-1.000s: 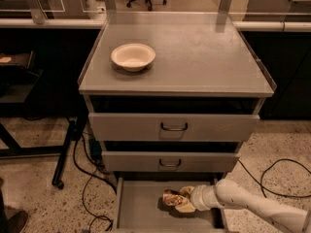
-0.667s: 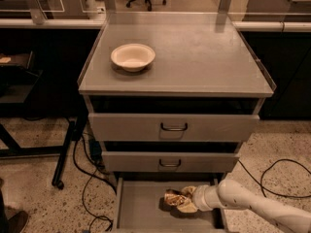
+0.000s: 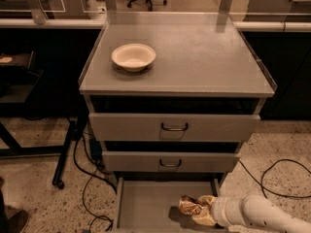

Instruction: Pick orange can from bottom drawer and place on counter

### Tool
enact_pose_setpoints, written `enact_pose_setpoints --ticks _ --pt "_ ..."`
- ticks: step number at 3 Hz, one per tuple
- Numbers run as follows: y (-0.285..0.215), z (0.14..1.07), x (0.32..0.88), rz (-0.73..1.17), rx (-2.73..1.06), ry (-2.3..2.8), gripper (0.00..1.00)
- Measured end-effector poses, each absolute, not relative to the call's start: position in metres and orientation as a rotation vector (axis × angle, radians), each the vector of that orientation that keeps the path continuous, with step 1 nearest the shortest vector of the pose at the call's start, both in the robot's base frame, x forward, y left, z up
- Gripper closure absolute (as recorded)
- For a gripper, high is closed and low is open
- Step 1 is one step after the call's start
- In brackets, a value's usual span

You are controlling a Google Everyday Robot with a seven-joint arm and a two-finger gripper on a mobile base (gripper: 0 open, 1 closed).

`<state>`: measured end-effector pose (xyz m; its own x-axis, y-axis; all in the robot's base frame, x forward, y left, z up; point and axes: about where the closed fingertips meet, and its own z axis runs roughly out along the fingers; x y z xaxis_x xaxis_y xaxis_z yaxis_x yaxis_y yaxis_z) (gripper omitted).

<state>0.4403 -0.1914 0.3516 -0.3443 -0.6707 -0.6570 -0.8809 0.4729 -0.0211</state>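
The orange can (image 3: 188,206) is a small crinkled golden can inside the open bottom drawer (image 3: 141,208), toward its right side. My gripper (image 3: 200,208) reaches into the drawer from the lower right on a white arm, and its cream fingers are closed around the can. The can seems to sit above the drawer floor, with a shadow under it. The counter (image 3: 204,57) is the flat grey top of the cabinet, far above the gripper.
A cream round bowl (image 3: 133,57) stands on the counter's left part. Two handled grey drawers (image 3: 174,127) sit slightly open above the bottom drawer and overhang it. Black cables (image 3: 90,178) lie on the speckled floor at both sides. A dark table leg (image 3: 65,154) stands at left.
The gripper and the can have moved up from their earlier spot in the drawer, shifting also to the right.
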Motion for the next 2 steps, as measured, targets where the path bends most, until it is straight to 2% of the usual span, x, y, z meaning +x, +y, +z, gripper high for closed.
enact_pose_setpoints --ticks 2 --pt "-0.184 0.372 0.451 0.466 -1.25 2.108 1.0"
